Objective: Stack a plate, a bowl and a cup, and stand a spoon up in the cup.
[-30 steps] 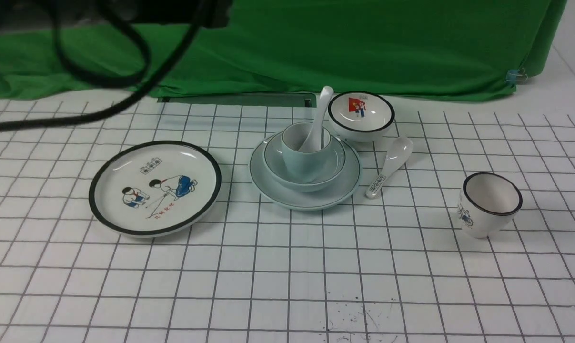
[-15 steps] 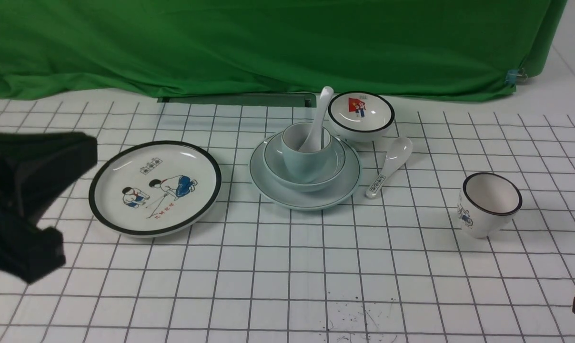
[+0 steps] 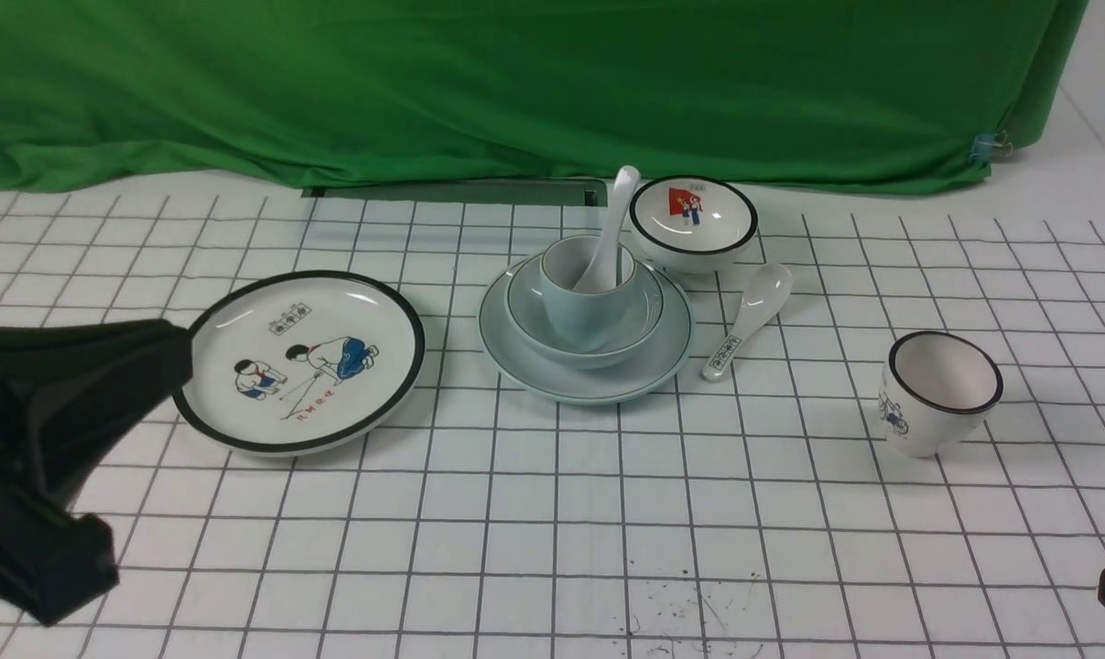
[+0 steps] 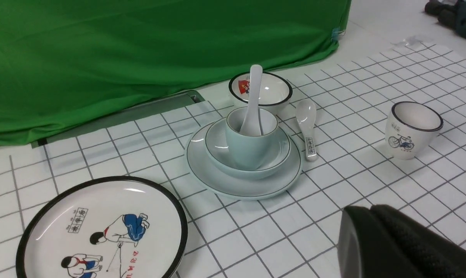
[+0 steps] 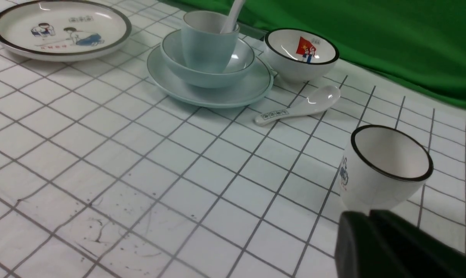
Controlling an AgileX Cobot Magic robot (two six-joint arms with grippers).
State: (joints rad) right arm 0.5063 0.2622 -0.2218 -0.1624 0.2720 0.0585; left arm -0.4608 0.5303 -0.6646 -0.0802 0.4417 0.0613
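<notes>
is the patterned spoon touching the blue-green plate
Apart. The front view shows a strip of bare table between the patterned spoon and the plate rim.

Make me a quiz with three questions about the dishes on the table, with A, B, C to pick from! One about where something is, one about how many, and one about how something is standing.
1. Where is the plain white spoon?
A. standing in the blue-green cup
B. lying on the cartoon plate
C. inside the flag bowl

2. How many spoons are there in all?
A. one
B. two
C. four

3. How is the bicycle cup sitting?
A. upright and empty
B. tipped on its side
C. upside down

Answers:
1. A, because its handle sticks up out of the cup.
2. B, because there is the plain one plus the patterned spoon lying flat beside the blue-green plate.
3. A, because its open mouth faces up and shows only white inside.
</notes>
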